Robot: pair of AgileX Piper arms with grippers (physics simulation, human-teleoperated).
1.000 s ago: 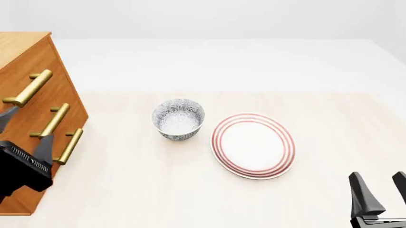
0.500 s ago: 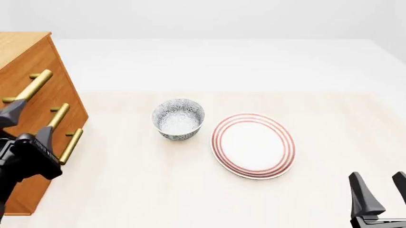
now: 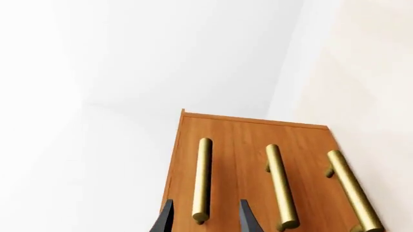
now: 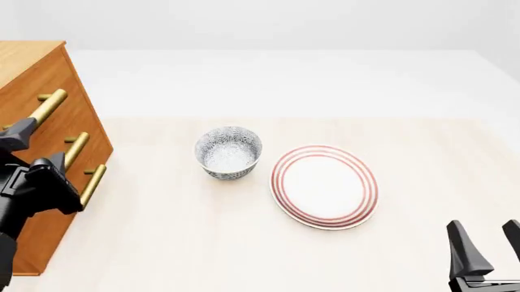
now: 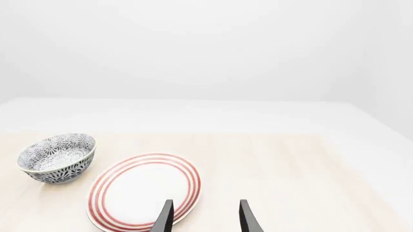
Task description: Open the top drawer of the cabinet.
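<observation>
Two grippers are seen at the near edge of the desk [image 4: 243,243], and neither has hold of anything. At about five o'clock in the front view the right gripper [image 4: 488,246] is parked with its fingers parted and nothing between them; it is well apart from everything. At about nine o'clock the left gripper [image 4: 36,149] is raised in front of the cabinet [image 4: 41,79], its fingers spread and lined up either side of the near end of a brass bar handle [image 3: 202,179]. In the left wrist view that handle is seen between the two fingertips, yet no contact can be made out, so the grasp is judged not yet closed.

Further in, near the middle of the desk, a patterned bowl [image 4: 228,152] is stood just beside a red-ringed plate [image 4: 325,186], the bowl at the plate's ten o'clock. Neither is involved in the task.

The top drawer [image 4: 36,91] is found at the far left, uppermost of three in the cabinet front, and it appears flush with the two below: it is judged fully shut. The approach is nearly done; closing on the handle and the whole pull outward are left to do.
</observation>
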